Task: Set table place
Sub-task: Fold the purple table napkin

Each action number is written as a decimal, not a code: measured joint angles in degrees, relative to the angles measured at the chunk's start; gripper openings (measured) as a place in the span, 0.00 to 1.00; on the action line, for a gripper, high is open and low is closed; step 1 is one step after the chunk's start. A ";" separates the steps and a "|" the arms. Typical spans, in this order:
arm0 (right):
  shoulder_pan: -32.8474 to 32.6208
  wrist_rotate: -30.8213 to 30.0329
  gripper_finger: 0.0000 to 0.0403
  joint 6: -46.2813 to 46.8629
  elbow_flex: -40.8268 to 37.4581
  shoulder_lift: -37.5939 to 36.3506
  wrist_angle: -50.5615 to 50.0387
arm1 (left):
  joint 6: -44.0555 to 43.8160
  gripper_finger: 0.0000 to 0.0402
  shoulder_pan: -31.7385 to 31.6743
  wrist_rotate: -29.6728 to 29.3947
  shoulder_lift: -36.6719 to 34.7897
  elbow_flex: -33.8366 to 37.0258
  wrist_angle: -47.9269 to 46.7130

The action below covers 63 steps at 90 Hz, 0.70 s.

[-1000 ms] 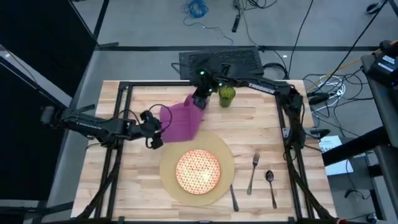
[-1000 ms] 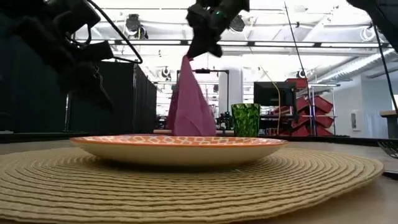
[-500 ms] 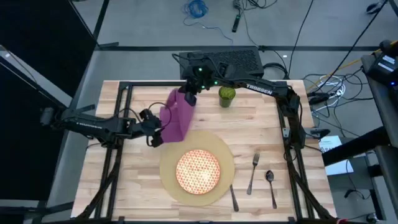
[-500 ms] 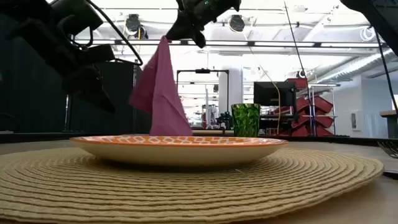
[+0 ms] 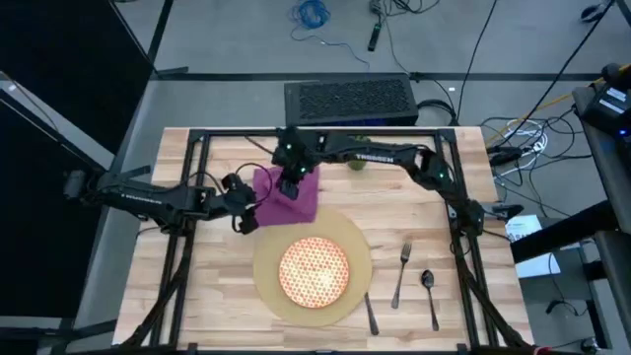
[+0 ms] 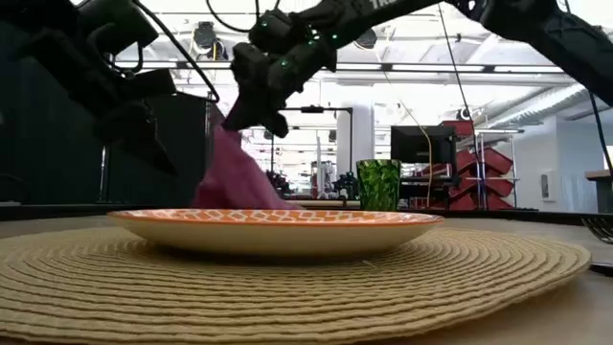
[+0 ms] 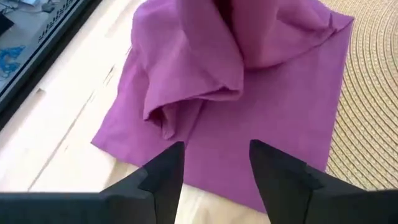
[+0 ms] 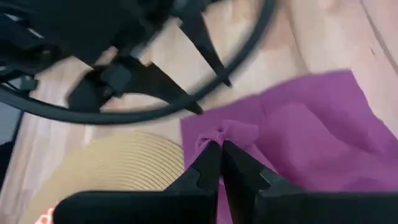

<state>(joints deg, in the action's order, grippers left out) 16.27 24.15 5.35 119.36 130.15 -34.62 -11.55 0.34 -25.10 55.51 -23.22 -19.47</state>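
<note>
the table (image 5: 212,296) carries everything, and the place (image 5: 353,237), a wide woven tan mat, is the landmark here. a red-and-cream patterned plate (image 5: 315,271) sits in the middle of the place. a fork (image 5: 400,275), a spoon (image 5: 429,293) and a knife (image 5: 369,314) lie on the wood just off the place's rim, on the side nearer the right arm's base. a green cup (image 6: 379,184) stands beyond the place's far rim.

the step in hand looks like laying the purple napkin (image 5: 292,194), which slumps on the wood at the place's far-left rim, one corner overlapping the weave in the left wrist view. the right tool (image 5: 289,184) hangs over the napkin, its fingers pressed together on a bunched fold of the cloth, as the right wrist view shows. the left tool (image 7: 214,163) hovers low at the napkin's edge away from the place, fingers spread, gripping nothing.

in my judgement the setting is mostly done; only the napkin is unsettled. the next move likely calls for lowering the pinched fold until the cloth lies flat beside the place and then letting go, perhaps with the left tool pinning or tugging the near edge. the risk is a rumpled heap, or cloth dragged onto the place.
</note>
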 joint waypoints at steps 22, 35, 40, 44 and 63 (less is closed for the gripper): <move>4.76 -2.66 0.00 1.75 0.04 -4.89 3.37 | 0.10 0.42 0.00 0.00 0.00 -0.02 -0.96; 6.15 -4.20 0.00 2.57 0.10 -6.76 6.58 | 0.02 0.42 0.00 0.23 0.00 -0.02 -1.07; 5.97 -4.40 0.00 2.71 0.06 -6.71 7.16 | 0.02 0.42 0.00 0.26 0.00 -0.02 -1.13; 5.86 -4.53 0.00 2.77 0.06 -6.30 7.99 | 0.02 0.42 0.00 0.31 0.00 -0.02 -1.22; 3.36 0.10 0.00 4.56 -0.04 0.73 6.88 | -0.15 0.42 0.00 0.74 0.00 -0.02 -1.18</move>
<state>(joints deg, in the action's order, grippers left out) 19.63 24.25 9.91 119.32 130.88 -27.74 -11.70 0.34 -24.36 55.51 -23.24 -20.65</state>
